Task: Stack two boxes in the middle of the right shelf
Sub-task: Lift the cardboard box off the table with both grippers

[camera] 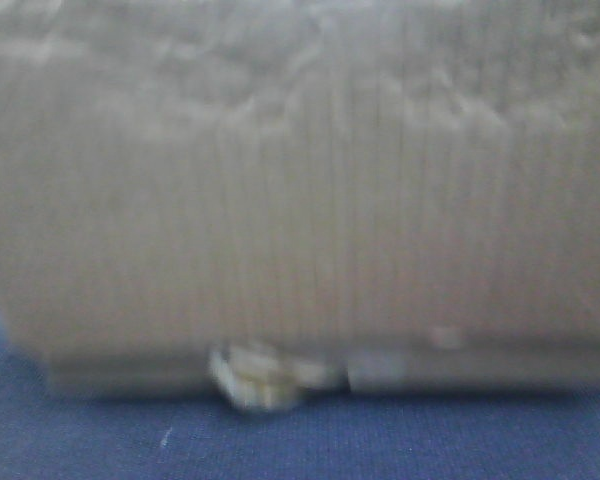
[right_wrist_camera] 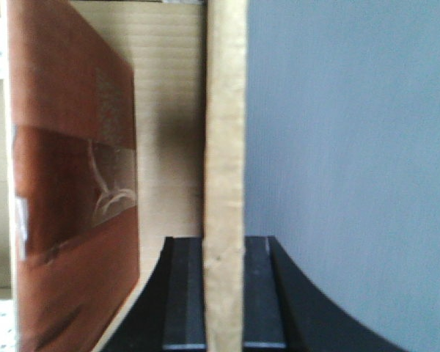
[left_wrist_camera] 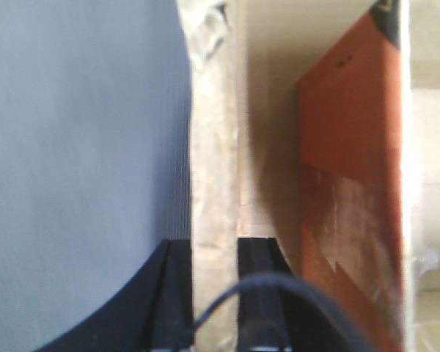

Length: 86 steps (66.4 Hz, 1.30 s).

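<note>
A tan corrugated cardboard box [camera: 300, 200] fills the front view, blurred and very close; I can make out only one of the two boxes. In the left wrist view my left gripper [left_wrist_camera: 215, 246] is shut on the upright edge of a box wall [left_wrist_camera: 214, 161], one black finger on each side. In the right wrist view my right gripper [right_wrist_camera: 225, 246] is shut the same way on a box wall [right_wrist_camera: 226, 132]. An orange-brown panel [left_wrist_camera: 348, 183] stands inside the box, and shows from the other side too [right_wrist_camera: 73, 183]. The right shelf middle is out of view.
Under the box in the front view lies a blue surface [camera: 380, 440]. A pale crumpled scrap [camera: 255, 378] sticks out at the box's bottom edge. A flat blue-grey surface [left_wrist_camera: 81, 147] fills the outer side of each wrist view [right_wrist_camera: 352, 132].
</note>
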Each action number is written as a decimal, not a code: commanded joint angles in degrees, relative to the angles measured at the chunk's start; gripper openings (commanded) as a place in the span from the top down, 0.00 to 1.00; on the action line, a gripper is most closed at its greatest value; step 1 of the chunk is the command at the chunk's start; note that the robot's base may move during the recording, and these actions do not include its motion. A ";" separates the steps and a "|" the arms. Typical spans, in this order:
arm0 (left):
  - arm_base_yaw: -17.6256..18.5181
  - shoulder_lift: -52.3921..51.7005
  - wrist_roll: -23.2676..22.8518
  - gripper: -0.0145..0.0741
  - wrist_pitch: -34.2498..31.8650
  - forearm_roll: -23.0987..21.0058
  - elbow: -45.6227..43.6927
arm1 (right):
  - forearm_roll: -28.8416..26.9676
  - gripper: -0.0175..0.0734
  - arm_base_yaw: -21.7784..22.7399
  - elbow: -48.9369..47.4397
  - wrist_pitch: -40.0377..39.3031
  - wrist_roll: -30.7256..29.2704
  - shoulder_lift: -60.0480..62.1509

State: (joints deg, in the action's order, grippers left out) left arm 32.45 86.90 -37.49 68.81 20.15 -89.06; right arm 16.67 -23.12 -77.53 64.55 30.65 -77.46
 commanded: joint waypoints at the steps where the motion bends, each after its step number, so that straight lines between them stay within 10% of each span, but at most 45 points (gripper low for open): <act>1: -0.13 -2.27 -0.46 0.96 1.15 6.52 -4.41 | 7.61 0.99 0.07 -2.59 -4.24 0.65 1.83; 28: -0.13 -2.62 -0.46 0.96 -2.93 19.22 -18.67 | 13.17 0.99 0.07 -9.33 -21.55 4.40 1.76; 86: -0.13 -2.62 -0.46 0.96 -6.14 20.04 -19.74 | 20.87 0.99 0.07 -11.05 -25.04 13.61 1.85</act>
State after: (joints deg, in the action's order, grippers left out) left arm 32.45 85.35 -37.49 62.86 37.16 -108.07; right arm 34.06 -23.43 -87.65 41.92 42.27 -76.65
